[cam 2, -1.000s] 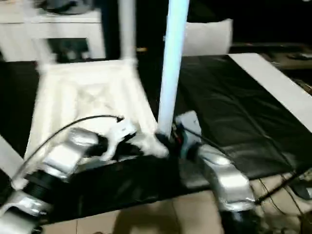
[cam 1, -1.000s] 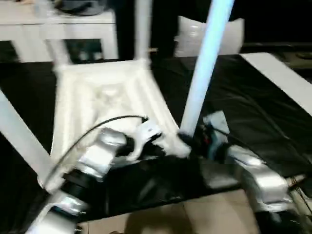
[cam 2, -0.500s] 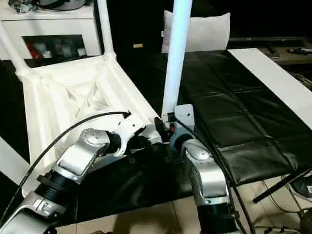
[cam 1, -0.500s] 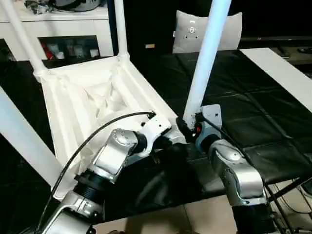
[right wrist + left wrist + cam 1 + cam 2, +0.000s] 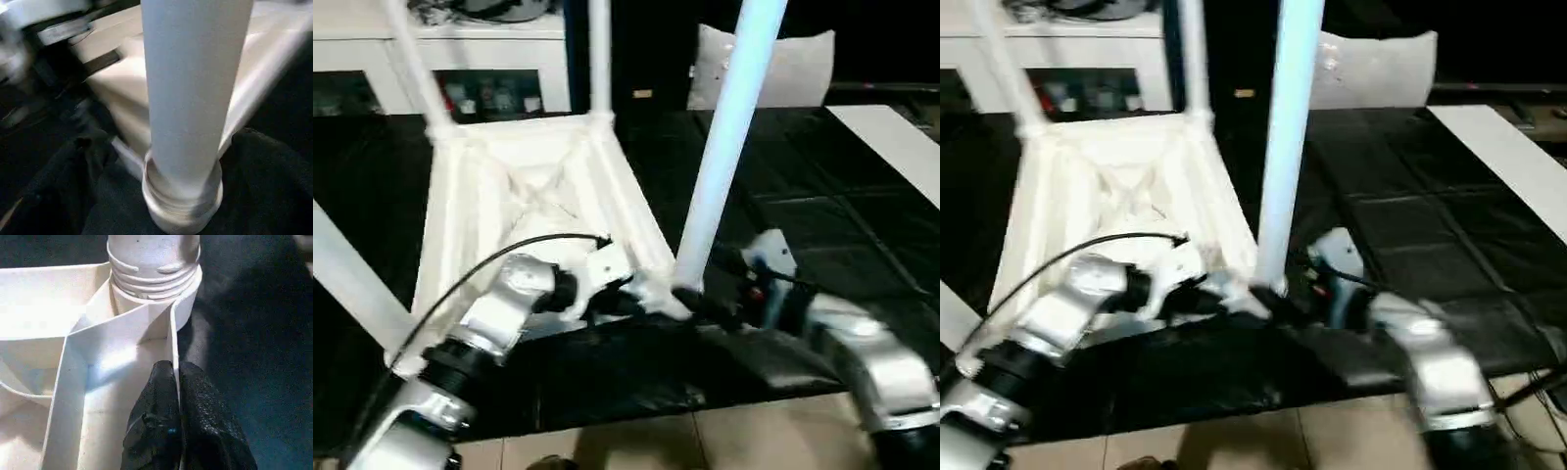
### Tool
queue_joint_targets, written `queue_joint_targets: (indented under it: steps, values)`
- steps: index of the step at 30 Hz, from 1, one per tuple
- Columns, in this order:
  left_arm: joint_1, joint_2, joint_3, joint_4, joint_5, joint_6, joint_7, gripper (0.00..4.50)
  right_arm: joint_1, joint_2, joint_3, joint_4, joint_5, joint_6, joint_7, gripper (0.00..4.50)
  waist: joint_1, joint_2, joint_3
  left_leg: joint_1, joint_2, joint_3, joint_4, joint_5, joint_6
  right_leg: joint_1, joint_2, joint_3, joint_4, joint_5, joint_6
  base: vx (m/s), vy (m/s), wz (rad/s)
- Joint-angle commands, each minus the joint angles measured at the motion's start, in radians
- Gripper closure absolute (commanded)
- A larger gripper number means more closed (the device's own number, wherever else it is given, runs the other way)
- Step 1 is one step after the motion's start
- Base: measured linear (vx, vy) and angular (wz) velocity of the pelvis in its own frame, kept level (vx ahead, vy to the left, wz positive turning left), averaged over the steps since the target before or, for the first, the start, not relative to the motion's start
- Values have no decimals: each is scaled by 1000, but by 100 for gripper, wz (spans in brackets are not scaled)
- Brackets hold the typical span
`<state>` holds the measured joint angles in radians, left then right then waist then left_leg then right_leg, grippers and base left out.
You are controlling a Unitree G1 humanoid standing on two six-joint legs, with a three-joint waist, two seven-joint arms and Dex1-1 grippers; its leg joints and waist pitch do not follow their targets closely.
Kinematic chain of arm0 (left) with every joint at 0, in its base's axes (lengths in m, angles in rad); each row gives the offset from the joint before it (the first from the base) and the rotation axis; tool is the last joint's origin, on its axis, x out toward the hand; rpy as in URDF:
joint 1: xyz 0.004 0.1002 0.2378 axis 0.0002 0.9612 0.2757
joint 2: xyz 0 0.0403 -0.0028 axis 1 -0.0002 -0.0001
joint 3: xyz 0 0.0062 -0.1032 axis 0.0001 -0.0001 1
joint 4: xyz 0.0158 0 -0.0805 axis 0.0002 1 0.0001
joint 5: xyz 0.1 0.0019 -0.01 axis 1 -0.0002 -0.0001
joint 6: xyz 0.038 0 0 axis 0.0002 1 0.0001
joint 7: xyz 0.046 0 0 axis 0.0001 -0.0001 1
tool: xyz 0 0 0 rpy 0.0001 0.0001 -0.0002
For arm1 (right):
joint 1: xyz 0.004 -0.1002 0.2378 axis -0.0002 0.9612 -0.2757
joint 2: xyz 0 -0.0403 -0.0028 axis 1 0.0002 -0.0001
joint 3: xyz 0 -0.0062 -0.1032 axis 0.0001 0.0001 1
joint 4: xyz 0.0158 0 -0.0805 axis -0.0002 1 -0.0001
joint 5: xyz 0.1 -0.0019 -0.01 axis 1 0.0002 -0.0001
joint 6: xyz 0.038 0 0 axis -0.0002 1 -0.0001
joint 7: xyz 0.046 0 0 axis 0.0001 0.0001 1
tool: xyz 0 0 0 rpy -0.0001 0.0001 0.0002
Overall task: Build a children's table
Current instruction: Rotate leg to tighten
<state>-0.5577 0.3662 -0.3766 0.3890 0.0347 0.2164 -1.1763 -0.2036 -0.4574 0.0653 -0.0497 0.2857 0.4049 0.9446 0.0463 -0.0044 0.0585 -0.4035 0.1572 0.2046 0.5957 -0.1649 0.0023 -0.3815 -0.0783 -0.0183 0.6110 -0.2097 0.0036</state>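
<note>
Right end effector (image 5: 161, 147): has released the near-corner leg (image 5: 729, 147), fingers now spread either side. Left end effector (image 5: 178, 396): pinched on the table top's rim (image 5: 172, 338), apparently steadying it beside that socket.

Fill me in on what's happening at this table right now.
A humanoid robot is putting together a children's table. The white table top lies upside down on a black surface, with legs standing up from its corner sockets. The left gripper is pinched shut on the top's thin edge wall beside the near corner socket. The right gripper sits at the foot of the near leg, its fingers spread apart on either side rather than clamped on it.
</note>
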Motion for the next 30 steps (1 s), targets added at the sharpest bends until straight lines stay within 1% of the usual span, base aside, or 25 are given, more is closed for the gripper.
queue_joint_targets:
  steps: [1,3,4,5,6,7,8,9,10,11,12,13,14,15,16,18,19,20,21,22,24,25,27,29,30]
  values:
    - [-37,1,-50,5,-8,-93,-93,450,-25,-35,12,32,3,-58,84,5,-6,-3,-66,44,75,-34,-72,-264,12,20,-68,33,-74,-146,-225,0,0,0]
    - [-45,15,-62,30,-5,-138,-138,450,-42,-66,27,64,-3,-96,139,5,-4,-5,-66,45,76,-35,-72,-269,12,20,-71,32,-75,-163,-228,0,0,0]
    - [-50,26,-70,39,-4,-158,-172,450,-58,-76,34,87,1,-110,177,5,-4,-4,-65,45,76,-34,-73,-271,11,19,-70,33,-76,-171,-228,0,0,0]
    - [-54,34,-76,45,-5,-171,-200,450,-71,-83,41,104,12,-108,217,5,-1,-6,-67,47,77,-34,-71,-265,14,18,-72,32,-74,-166,-233,0,0,0]
    - [-56,36,-78,48,-5,-174,-210,450,-76,-86,44,110,16,-107,232,5,1,-6,-68,45,77,-34,-71,-250,20,20,-71,31,-70,-147,-240,0,0,0]
    - [-64,44,-86,55,-6,-189,-241,450,-93,-95,58,130,24,-106,285,5,2,-13,-70,44,77,-33,-69,-232,31,23,-71,29,-65,-126,-250,0,0,0]
    - [-68,47,-89,59,-6,-198,-252,450,-101,-99,65,138,27,-106,306,31,5,-12,-69,44,79,-32,-69,-224,36,23,-72,30,-66,-118,-251,0,0,0]
    - [-73,50,-93,64,-7,-210,-263,450,-110,-102,74,148,32,-105,326,31,7,-10,-69,45,79,-30,-68,-215,42,21,-70,29,-65,-110,-257,0,0,0]
    - [-76,52,-95,67,-8,-218,-269,450,-115,-103,79,154,35,-105,337,42,10,-10,-69,46,80,-29,-67,-212,44,21,-70,29,-64,-104,-259,0,0,0]
    - [-81,54,-99,72,-10,-232,-282,450,-126,-104,89,169,34,-113,352,42,10,-16,-69,44,80,-28,-68,-204,46,22,-70,28,-62,-98,-262,0,0,0]
    - [-86,55,-103,77,-9,-244,-292,450,-135,-104,99,183,32,-122,365,51,12,-16,-70,45,80,-28,-67,-205,47,22,-72,28,-62,-107,-264,0,0,0]
    - [-92,62,-114,85,5,-268,-305,450,-148,-100,116,203,28,-130,386,66,12,-19,-70,45,80,-28,-67,-209,45,20,-73,27,-62,-123,-265,0,0,0]
    - [-94,64,-118,88,10,-276,-309,450,-153,-98,122,208,30,-127,397,66,13,-17,-69,46,79,-28,-67,-216,42,19,-72,27,-63,-135,-264,0,0,0]
    - [-94,66,-120,89,12,-280,-312,450,-155,-96,126,211,32,-124,404,85,12,-17,-69,46,81,-28,-68,-227,33,19,-73,27,-63,-144,-263,0,0,0]
    - [-94,66,-120,91,12,-284,-314,450,-158,-94,126,214,32,-125,409,85,13,-19,-68,46,82,-28,-69,-231,30,19,-73,28,-64,-149,-262,0,0,0]
    - [-95,67,-122,93,13,-294,-323,450,-164,-89,129,225,33,-123,423,104,14,-20,-68,44,81,-28,-69,-229,29,20,-74,28,-63,-150,-260,0,0,0]
    - [-96,68,-124,95,14,-302,-337,450,-172,-88,135,234,37,-124,442,104,14,-19,-70,44,82,-28,-69,-226,29,20,-73,27,-62,-146,-260,0,0,0]
    - [-96,68,-124,95,14,-302,-337,450,-172,-88,135,234,37,-124,442,117,13,-22,-70,44,81,-27,-68,-224,31,20,-73,27,-62,-143,-261,0,0,0]
    - [-99,68,-125,100,13,-309,-344,450,-175,-87,138,234,41,-120,452,117,14,-20,-69,45,82,-27,-68,-225,31,19,-74,27,-62,-147,-262,0,0,0]
    - [-101,68,-125,105,13,-315,-347,450,-178,-86,141,235,44,-119,456,128,14,-19,-70,45,82,-27,-68,-224,32,19,-74,28,-61,-146,-262,0,0,0]
    - [-106,68,-128,117,13,-326,-350,450,-182,-85,146,240,49,-121,464,147,14,-21,-70,45,82,-27,-68,-225,32,19,-73,28,-61,-142,-264,0,0,0]
    - [-109,67,-129,123,14,-332,-351,450,-184,-83,148,242,50,-123,469,147,14,-23,-70,44,81,-26,-67,-225,32,19,-73,27,-62,-145,-265,0,0,0]
    - [-115,65,-130,135,17,-341,-353,450,-182,-79,153,237,54,-118,480,174,15,-24,-69,44,81,-27,-67,-231,30,18,-74,27,-63,-161,-264,0,0,0]
    - [-118,65,-129,138,18,-343,-354,450,-182,-78,155,236,55,-116,484,184,14,-22,-68,44,82,-27,-69,-241,24,17,-75,28,-63,-177,-261,0,0,0]
    - [-119,64,-126,143,18,-342,-353,450,-179,-80,162,227,57,-102,494,199,14,-24,-68,46,83,-28,-69,-247,21,17,-74,28,-64,-182,-261,0,0,0]
